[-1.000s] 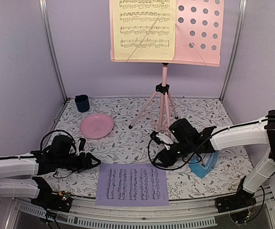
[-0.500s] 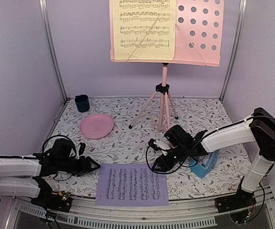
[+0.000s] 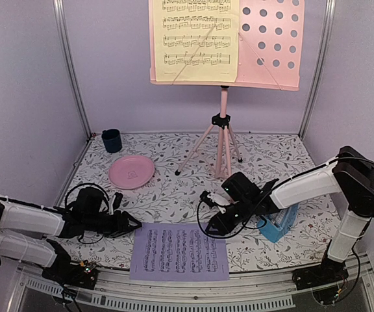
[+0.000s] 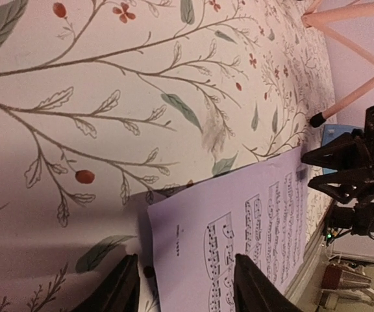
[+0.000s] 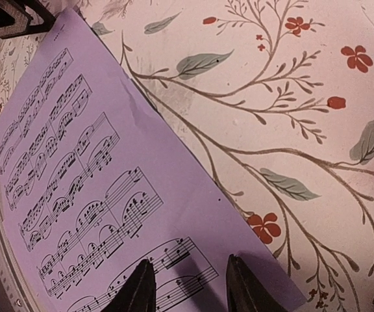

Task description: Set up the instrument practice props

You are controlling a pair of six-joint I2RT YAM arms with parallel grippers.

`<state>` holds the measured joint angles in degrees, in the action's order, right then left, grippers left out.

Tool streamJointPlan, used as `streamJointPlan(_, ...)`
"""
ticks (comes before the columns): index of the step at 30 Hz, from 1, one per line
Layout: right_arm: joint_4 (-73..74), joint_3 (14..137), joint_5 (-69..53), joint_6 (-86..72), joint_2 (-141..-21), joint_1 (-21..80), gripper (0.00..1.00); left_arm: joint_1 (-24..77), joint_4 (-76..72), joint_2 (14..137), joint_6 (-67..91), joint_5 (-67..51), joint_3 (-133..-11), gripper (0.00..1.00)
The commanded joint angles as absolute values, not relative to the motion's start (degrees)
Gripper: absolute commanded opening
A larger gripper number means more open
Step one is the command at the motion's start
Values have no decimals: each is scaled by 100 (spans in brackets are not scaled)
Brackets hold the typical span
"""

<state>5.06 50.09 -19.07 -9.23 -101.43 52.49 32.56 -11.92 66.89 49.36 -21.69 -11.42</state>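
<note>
Flowered tablecloth [image 3: 174, 188] bears the lavender sheet [image 3: 179, 251] flat at six o'clock. I judge it light and limp. My left gripper [image 4: 186, 266] gapes empty at its ten o'clock corner, my right gripper [image 5: 188, 270] likewise at two o'clock — better to pinch corners.

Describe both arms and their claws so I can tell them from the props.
Both match: the left arm and right arm have smooth white tubular links with bulky black joint housings. Each wrist trails a thin black cable loop. The left claw and right claw are black, with two tapered fingers. No markings or sleeves are visible.
</note>
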Motion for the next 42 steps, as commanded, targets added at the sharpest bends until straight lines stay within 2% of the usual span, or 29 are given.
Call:
streamJointPlan(1,479,5032,-1994,-949,-10355,5280,38,3196,-1589,7159,4933,-2389,-1127,50)
streamJointPlan(17,396,5035,-2098,-1026,-10424,5278,37,3260,-2649,8185,4790,-2446,-1398,23)
streamJointPlan(25,444,4984,-2065,-1017,-10354,5278,37,3261,-2643,8084,4970,-2312,-1213,31)
streamJointPlan(32,422,5009,-2063,-1024,-10327,5278,37,3293,-2821,7822,4846,-2466,-1223,10)
streamJointPlan(34,410,5009,-2085,-1020,-10249,5280,38,3332,-2735,7756,4700,-2472,-1296,1)
streamJointPlan(38,387,5065,-2221,-893,-9678,5276,46,3600,-1854,7341,4009,-2229,-1826,0)
streamJointPlan(42,391,5243,-2354,-577,-8825,5278,61,4168,-480,6828,2920,-1623,-2711,0)
